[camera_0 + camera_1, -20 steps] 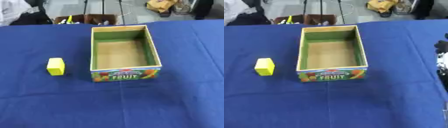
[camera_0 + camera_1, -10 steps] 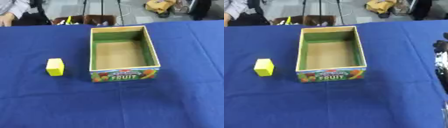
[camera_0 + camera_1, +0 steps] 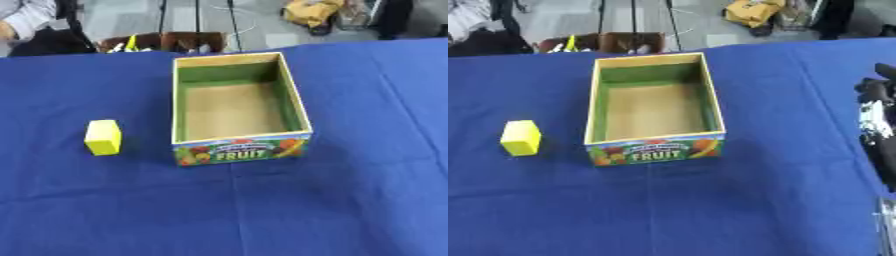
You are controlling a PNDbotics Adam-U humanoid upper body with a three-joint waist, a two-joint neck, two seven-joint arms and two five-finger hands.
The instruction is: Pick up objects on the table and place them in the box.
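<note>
On blue tablecloth: empty fruit box | yellow block left | right hand at edge, fingers' state unclear

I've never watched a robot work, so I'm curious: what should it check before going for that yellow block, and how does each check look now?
1. Small yellow block lies free on the blue tablecloth: ok.
2. Open cardboard fruit box upright: ok.
3. Box interior empty, room for the block: ok.
4. Block and box apart: ok.
5. Right hand at the right edge, fingers: cannot tell.
6. Left hand in view: not ok.
</note>
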